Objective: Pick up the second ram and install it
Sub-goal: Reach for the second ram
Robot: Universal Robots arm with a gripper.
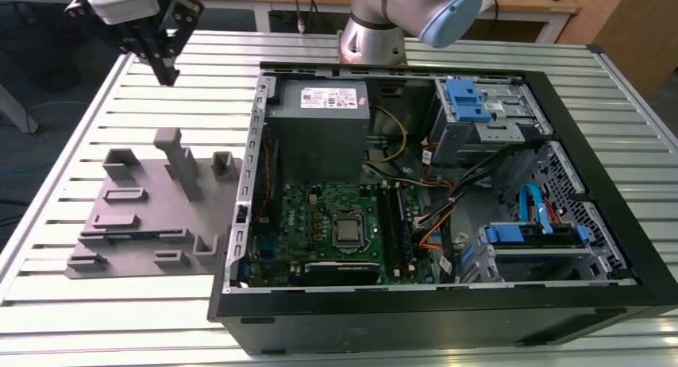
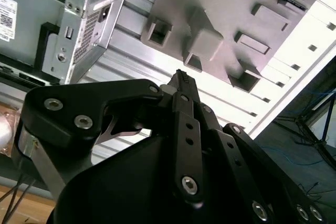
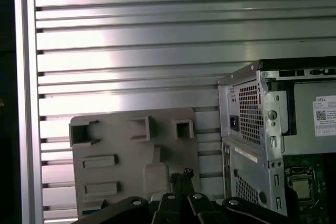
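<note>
My gripper [image 1: 167, 75] hangs high over the far corner of the slatted table on the exterior view's left. Its black fingers are pressed together into a point, with nothing between them. In both wrist views the closed fingertips [image 2: 181, 78] [image 3: 182, 174] point towards the grey holder plate [image 1: 138, 224] [image 2: 220, 14] [image 3: 131, 156], which lies well below them. The second ram stands in a long slot on the plate. The green motherboard [image 1: 317, 216] lies in the open computer case [image 1: 252, 184], with its dark memory slots [image 1: 398, 224] beside the processor.
The grey holder plate carries several upright brackets and one tall post [image 1: 180, 164]. The case also holds a power supply [image 1: 317, 105], cable bundles and blue drive bays [image 1: 471, 101]. The arm's base [image 1: 371, 33] stands behind the case. Bare slatted table [image 1: 106, 319] surrounds the plate.
</note>
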